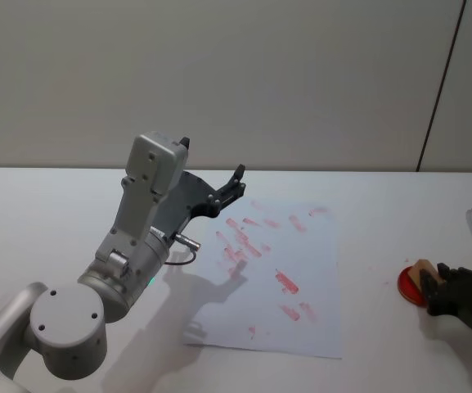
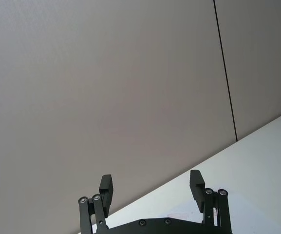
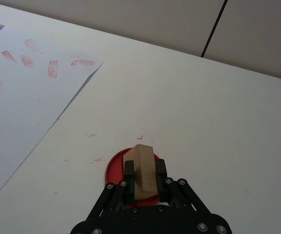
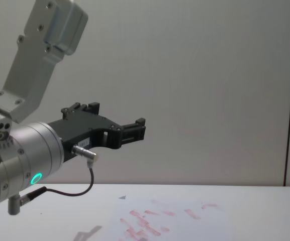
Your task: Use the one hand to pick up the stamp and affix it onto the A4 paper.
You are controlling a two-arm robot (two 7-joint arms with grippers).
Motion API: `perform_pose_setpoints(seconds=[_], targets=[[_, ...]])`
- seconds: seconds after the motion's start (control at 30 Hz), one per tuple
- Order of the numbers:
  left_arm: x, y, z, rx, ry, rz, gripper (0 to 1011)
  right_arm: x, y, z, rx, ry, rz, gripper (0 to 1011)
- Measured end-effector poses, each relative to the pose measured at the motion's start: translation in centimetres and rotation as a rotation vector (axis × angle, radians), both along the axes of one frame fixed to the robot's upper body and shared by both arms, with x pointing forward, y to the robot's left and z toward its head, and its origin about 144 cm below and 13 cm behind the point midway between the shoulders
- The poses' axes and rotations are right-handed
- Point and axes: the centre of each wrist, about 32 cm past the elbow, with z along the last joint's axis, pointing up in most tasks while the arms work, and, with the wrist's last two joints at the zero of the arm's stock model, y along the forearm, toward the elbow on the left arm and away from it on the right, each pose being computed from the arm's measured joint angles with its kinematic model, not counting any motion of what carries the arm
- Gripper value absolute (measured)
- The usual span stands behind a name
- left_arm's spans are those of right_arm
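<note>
The right gripper (image 1: 433,288) (image 3: 145,168) is at the table's (image 1: 56,213) right edge, its black fingers (image 3: 129,169) closed on the stamp (image 1: 423,272) (image 3: 141,158), a pale wooden block. We see the stamp over a round red pad (image 1: 407,288) (image 3: 114,168); we cannot tell whether it touches the pad. Pad and stamp lie well apart from the paper (image 1: 321,278) (image 3: 28,112) (image 4: 177,221), to its right.

The paper lies flat near the table's middle, carrying many small red marks (image 1: 287,282). We note faint red smudges (image 3: 94,160) on the bare table between paper and pad.

The left gripper (image 1: 237,183) (image 2: 150,183) (image 4: 139,128) is held above the table beside the paper's left edge, jaws apart and holding nothing, pointing toward the wall.

The table is plain white. Behind it stands a flat grey wall (image 1: 219,74) with one dark vertical seam (image 1: 444,82) on the right.
</note>
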Motion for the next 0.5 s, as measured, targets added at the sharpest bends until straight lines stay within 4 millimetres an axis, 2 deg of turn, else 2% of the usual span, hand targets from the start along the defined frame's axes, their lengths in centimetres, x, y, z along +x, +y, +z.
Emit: perform_pose_setpoints(seconds=[0.5], targets=[[0.00,0.00,0.00,0.000,0.000,0.000,1003,0.04,0.01,-0.01,0.003,-0.005,0.001,208]])
